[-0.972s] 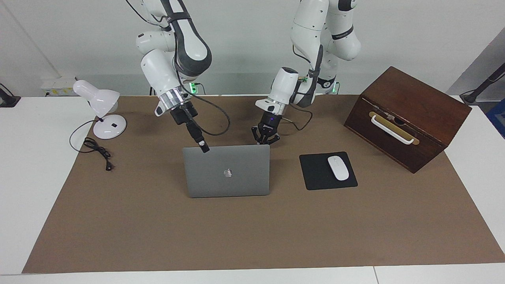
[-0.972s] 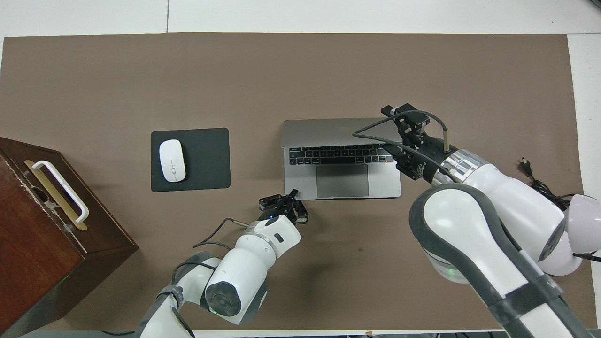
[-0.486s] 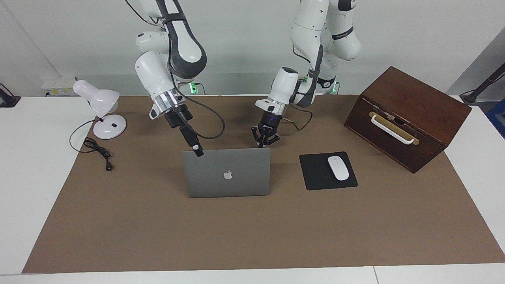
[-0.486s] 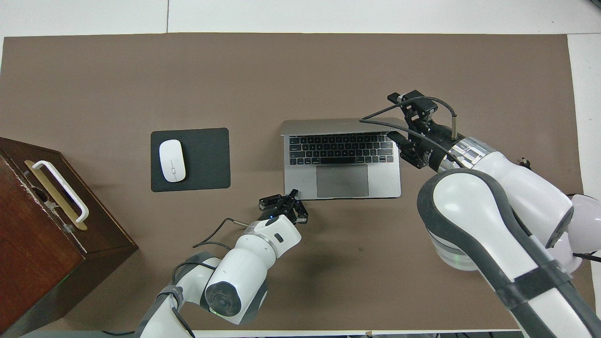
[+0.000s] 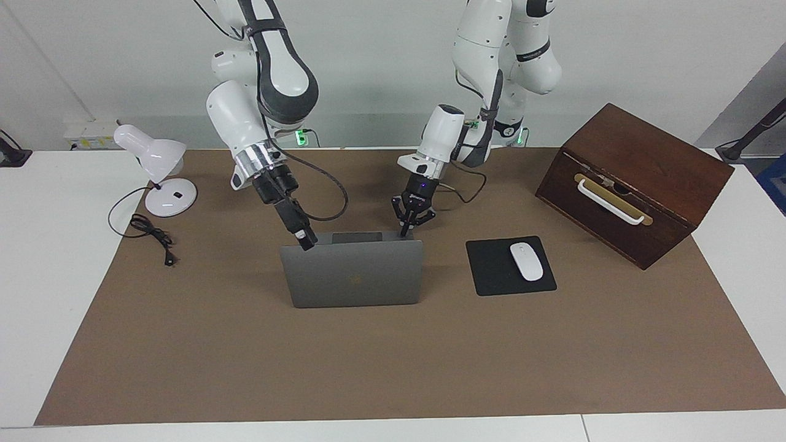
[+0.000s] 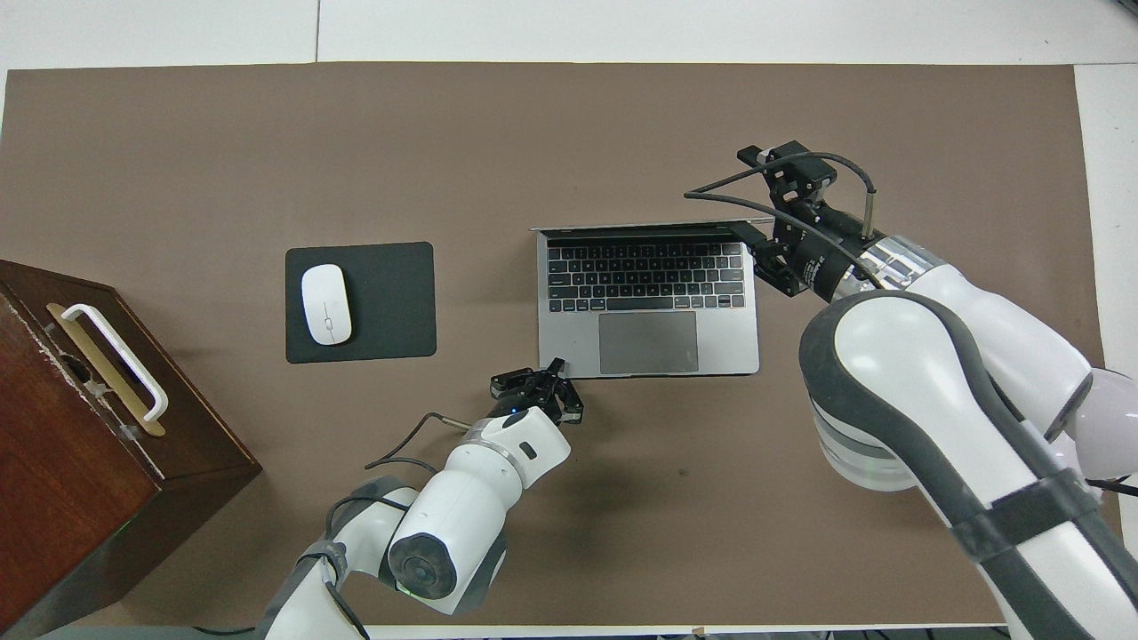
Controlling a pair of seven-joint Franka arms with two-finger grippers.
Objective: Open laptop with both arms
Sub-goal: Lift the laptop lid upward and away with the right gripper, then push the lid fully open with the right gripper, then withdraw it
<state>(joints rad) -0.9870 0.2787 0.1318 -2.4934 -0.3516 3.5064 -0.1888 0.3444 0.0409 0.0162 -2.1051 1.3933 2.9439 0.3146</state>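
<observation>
The silver-grey laptop (image 5: pixel 353 276) (image 6: pixel 646 320) stands open at the middle of the brown mat, keyboard toward the robots. Its lid stands roughly upright. My right gripper (image 5: pixel 306 240) (image 6: pixel 747 236) touches the lid's top edge at the corner toward the right arm's end. My left gripper (image 5: pixel 406 231) (image 6: pixel 556 366) is shut, its tip down on the base's near corner toward the left arm's end. Nothing is held between its fingertips.
A black mouse pad (image 5: pixel 491 270) (image 6: pixel 391 302) with a white mouse (image 5: pixel 527 261) (image 6: pixel 325 304) lies beside the laptop, toward the left arm's end. A brown wooden box (image 5: pixel 632 178) with a white handle stands past it. A white desk lamp (image 5: pixel 156 162) and cord are at the right arm's end.
The lid has swung farther open, from leaning over the keyboard to roughly upright. The right gripper has gone with its top corner. The left gripper has stayed put.
</observation>
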